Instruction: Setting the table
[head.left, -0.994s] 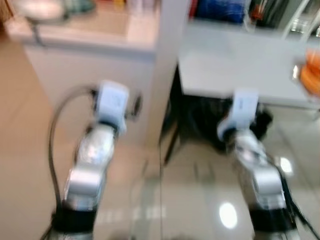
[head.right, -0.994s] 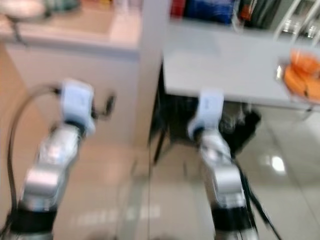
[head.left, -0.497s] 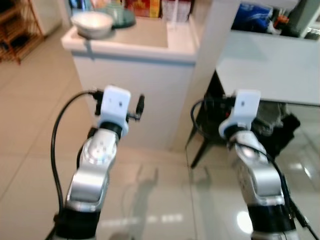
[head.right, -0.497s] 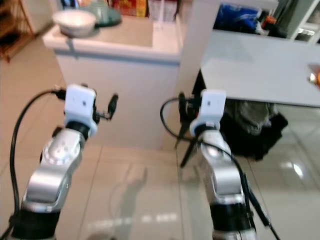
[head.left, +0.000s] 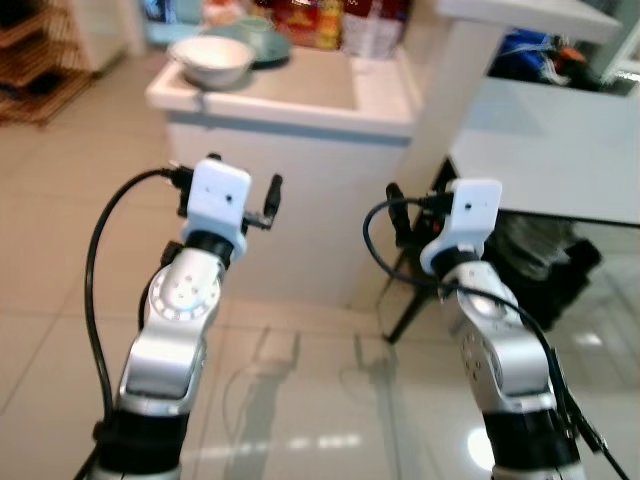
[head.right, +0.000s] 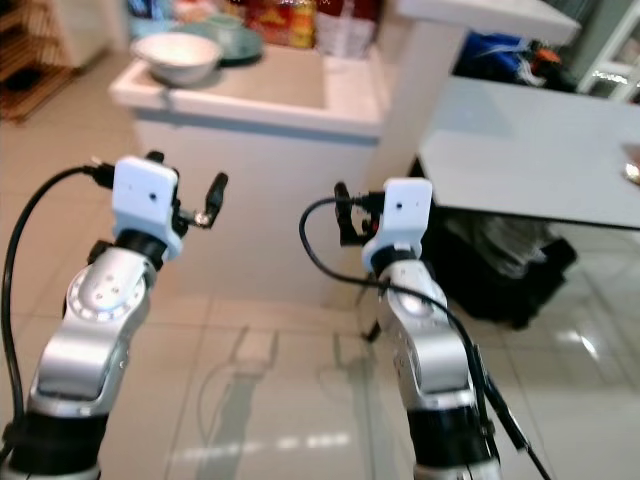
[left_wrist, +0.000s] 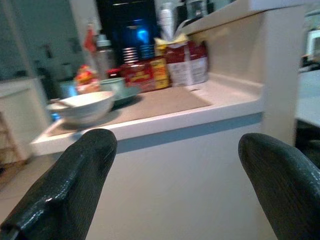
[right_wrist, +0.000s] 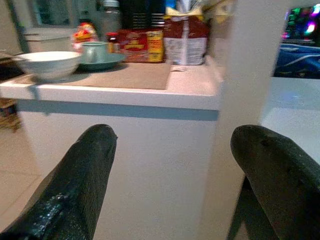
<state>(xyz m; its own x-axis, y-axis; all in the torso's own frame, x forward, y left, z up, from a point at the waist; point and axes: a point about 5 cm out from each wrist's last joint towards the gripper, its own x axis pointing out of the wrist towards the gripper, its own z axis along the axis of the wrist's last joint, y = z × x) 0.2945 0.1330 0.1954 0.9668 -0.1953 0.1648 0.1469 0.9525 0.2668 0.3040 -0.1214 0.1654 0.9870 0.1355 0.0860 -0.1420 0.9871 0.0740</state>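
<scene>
White bowl sits upright on the near left corner of the raised bench, rim up. It's round, so no long axis or pointing direction to line up with. A green cup on a saucer stands just behind it, with red packets further back along the wall side.

Bowl lies ahead of and slightly left of the left tool, which is spread wide and empty. Through that wrist camera the bowl shows over one finger, not centred in the gap. Right tool is also spread wide and empty, aimed more at the bench front and the pillar. The left arm looks nearer, so I'd expect it to reach.

Both tools sit higher than the bench top, well short of its edge. Lower grey bench off to the right looks like the likely target.
</scene>
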